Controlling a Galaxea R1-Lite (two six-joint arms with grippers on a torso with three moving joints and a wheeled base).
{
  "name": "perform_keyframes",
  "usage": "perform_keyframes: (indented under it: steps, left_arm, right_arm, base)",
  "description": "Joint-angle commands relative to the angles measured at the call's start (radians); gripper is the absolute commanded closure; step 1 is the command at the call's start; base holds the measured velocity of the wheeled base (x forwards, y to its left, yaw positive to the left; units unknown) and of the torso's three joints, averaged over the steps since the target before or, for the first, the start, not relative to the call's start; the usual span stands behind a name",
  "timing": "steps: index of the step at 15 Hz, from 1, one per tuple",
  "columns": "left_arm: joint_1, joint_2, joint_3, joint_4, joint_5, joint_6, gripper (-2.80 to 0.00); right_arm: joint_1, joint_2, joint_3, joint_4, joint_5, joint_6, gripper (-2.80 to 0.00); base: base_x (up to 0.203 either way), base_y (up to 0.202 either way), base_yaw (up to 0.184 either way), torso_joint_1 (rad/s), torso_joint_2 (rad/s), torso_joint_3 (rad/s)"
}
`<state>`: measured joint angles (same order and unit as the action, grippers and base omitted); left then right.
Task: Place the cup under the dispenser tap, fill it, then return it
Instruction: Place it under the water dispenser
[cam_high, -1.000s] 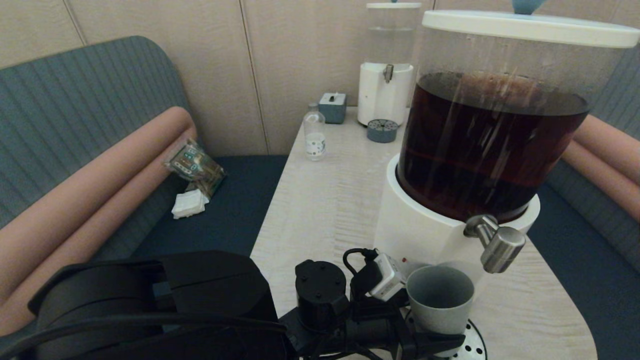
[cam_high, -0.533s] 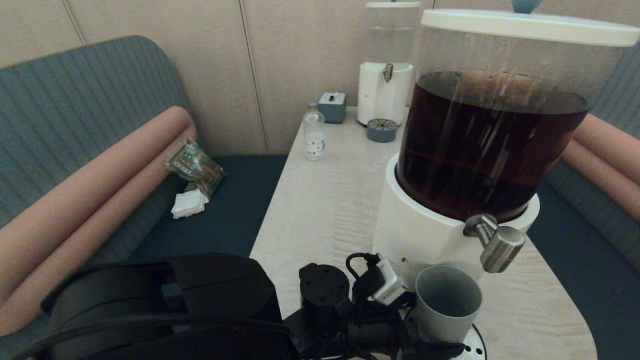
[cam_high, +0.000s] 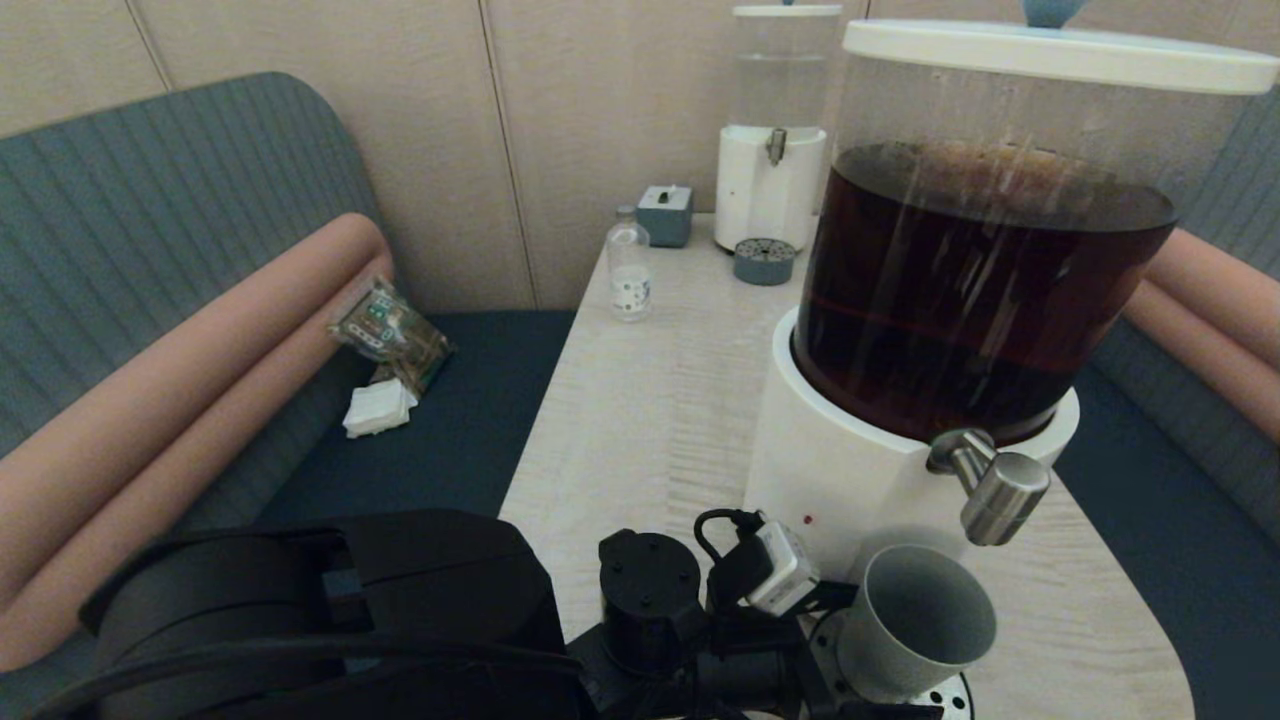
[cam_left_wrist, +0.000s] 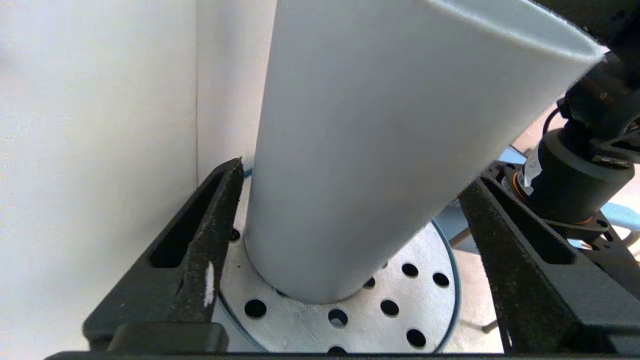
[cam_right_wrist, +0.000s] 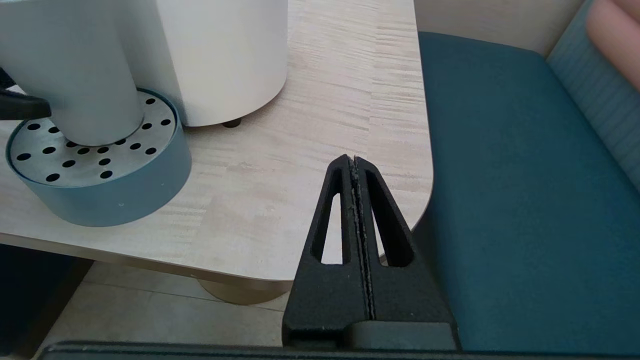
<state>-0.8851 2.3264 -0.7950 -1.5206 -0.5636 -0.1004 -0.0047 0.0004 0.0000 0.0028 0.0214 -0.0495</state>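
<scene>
Your left gripper (cam_left_wrist: 350, 225) spread wide, fingers (cam_left_wrist: 200, 240) clear of cup (cam_high: 915, 620). Cup stands upright on drip tray (cam_right_wrist: 100, 195), just below dispenser tap (cam_high: 1000, 495). Right gripper (cam_right_wrist: 356, 175) shut, parked well right of tap.

Matte black left arm (cam_high: 400, 610), bulky rounded housings, looped black cable, small white camera block (cam_high: 785, 567), gritty black triangular fingers (cam_left_wrist: 192, 260) with cut-outs.

No legible text or labels anywhere.
</scene>
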Motion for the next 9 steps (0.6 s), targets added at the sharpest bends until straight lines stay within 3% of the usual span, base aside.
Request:
perform_keyframes:
  steps: [1, 9]
  left_arm:
    - [0.000, -0.010, 0.013, -0.009, -0.004, 0.000, -2.80]
    - [0.002, -0.065, 0.104, -0.009, -0.003, 0.007, -2.80]
  right_arm:
    - [0.000, -0.003, 0.009, 0.000, 0.000, -0.001, 0.00]
    - [0.000, -0.003, 0.009, 0.000, 0.000, -0.001, 0.00]
  base:
    - [0.000, 0.000, 0.000, 0.000, 0.00, 0.000]
    - [0.000, 0.000, 0.000, 0.000, 0.00, 0.000]
